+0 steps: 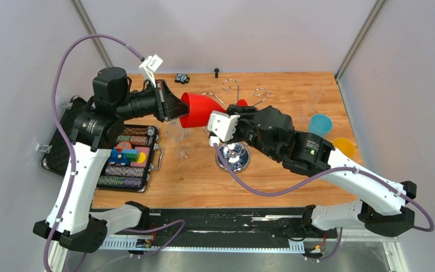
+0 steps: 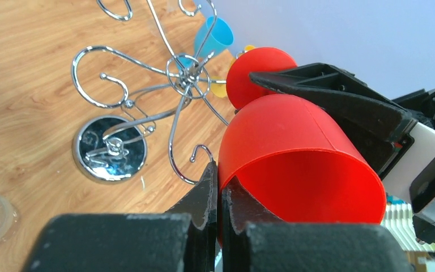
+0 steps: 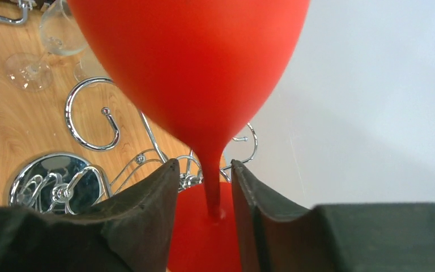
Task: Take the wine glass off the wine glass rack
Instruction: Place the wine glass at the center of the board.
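Two end effectors of mine meet at the red glass (image 1: 201, 110), which lies on its side in the air over the rack (image 1: 233, 157), mouth toward my left arm. From above, the left end effector (image 1: 177, 107) is at the rim and the right end effector (image 1: 237, 107) at the stem. Clear glasses (image 1: 177, 131) stand on the tabletop (image 1: 198, 175) just below the bowl. A blue cup (image 1: 320, 123) and a yellow cup (image 1: 342, 146) sit well to the right.

My left wrist view shows the fingers (image 2: 207, 192) clenched on the rim wall, one inside, one outside. The rack's curled arms spread close beside the bowl.

My right wrist view shows the jaws released, standing either side of the stem without touching it. The foot sits near the rack's hub; whether it is free of the hooks I cannot tell. I judge the left should carry the glass up and away, keeping the foot off the wire and the bowl above the clear glasses.
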Robot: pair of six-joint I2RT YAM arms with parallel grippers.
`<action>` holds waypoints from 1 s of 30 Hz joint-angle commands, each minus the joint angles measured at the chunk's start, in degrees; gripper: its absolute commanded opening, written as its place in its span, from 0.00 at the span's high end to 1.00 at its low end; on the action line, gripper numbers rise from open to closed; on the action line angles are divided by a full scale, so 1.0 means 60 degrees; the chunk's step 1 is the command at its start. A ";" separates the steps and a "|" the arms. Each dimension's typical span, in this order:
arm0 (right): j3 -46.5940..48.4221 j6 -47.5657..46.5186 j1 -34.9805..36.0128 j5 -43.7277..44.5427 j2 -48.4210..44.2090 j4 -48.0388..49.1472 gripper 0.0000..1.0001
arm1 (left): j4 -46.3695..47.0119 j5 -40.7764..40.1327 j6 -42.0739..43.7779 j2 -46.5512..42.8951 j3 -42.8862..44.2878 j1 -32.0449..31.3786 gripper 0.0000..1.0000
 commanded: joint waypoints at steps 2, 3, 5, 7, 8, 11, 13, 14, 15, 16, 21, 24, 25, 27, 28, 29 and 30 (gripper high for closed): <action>-0.0081 0.0030 0.0086 0.0162 -0.0745 0.0883 0.53 | 0.0469 -0.0868 -0.0127 -0.0344 0.0998 0.0047 1.00; -0.0109 0.0068 0.0082 0.0103 -0.0836 0.0954 0.50 | 0.0428 -0.1183 -0.0089 -0.0363 0.1089 0.0047 1.00; -0.0128 0.0177 0.0093 -0.0027 -0.1020 0.1043 0.46 | 0.0289 -0.1634 0.0019 -0.0381 0.1430 0.0047 1.00; -0.0120 0.0371 0.0096 -0.0154 -0.1212 0.1126 0.42 | 0.0174 -0.2073 0.0110 -0.0401 0.1753 0.0047 1.00; -0.0140 0.0480 0.0096 -0.0252 -0.1332 0.1159 0.42 | 0.0128 -0.2227 0.0172 -0.0402 0.1938 0.0047 1.00; -0.0231 0.0867 0.0097 -0.0565 -0.1718 0.1330 0.41 | -0.0282 -0.3201 0.0375 -0.0349 0.2374 0.0047 1.00; -0.0312 0.1108 0.0098 -0.0771 -0.1981 0.1456 0.40 | -0.0516 -0.3878 0.0553 -0.0280 0.2669 0.0047 1.00; -0.0369 0.1222 0.0097 -0.0854 -0.2093 0.1524 0.40 | -0.0590 -0.4112 0.0686 -0.0218 0.2837 0.0047 1.00; -0.0421 0.1352 0.0096 -0.0927 -0.2191 0.1582 0.40 | -0.0734 -0.4539 0.0804 -0.0176 0.2931 0.0050 1.00; -0.0443 0.1478 0.0096 -0.1000 -0.2280 0.1619 0.40 | -0.0794 -0.4735 0.0867 -0.0053 0.3115 0.0048 1.00; -0.0483 0.2126 0.0097 -0.1218 -0.2712 0.1664 0.38 | -0.1320 -0.6374 0.1353 0.0605 0.3810 0.0047 1.00; -0.0572 0.2442 0.0096 -0.1407 -0.3005 0.1662 0.38 | -0.1421 -0.7365 0.1588 0.0937 0.3996 0.0047 1.00; -0.0606 0.2543 0.0098 -0.1443 -0.3105 0.1663 0.38 | -0.1453 -0.7554 0.1699 0.1141 0.4125 0.0047 1.00; -0.0688 0.2714 0.0101 -0.1479 -0.3274 0.1662 0.38 | -0.1583 -0.8077 0.1873 0.1470 0.4344 0.0048 1.00; -0.0740 0.2815 0.0099 -0.1483 -0.3357 0.1654 0.38 | -0.1649 -0.8395 0.1922 0.1583 0.4409 0.0047 1.00; -0.0805 0.2904 0.0104 -0.1485 -0.3440 0.1662 0.38 | -0.1677 -0.8545 0.2054 0.1786 0.4525 0.0054 1.00; -0.0857 0.2980 0.0099 -0.1482 -0.3517 0.1641 0.38 | -0.1745 -0.8805 0.2115 0.1888 0.4566 0.0067 1.00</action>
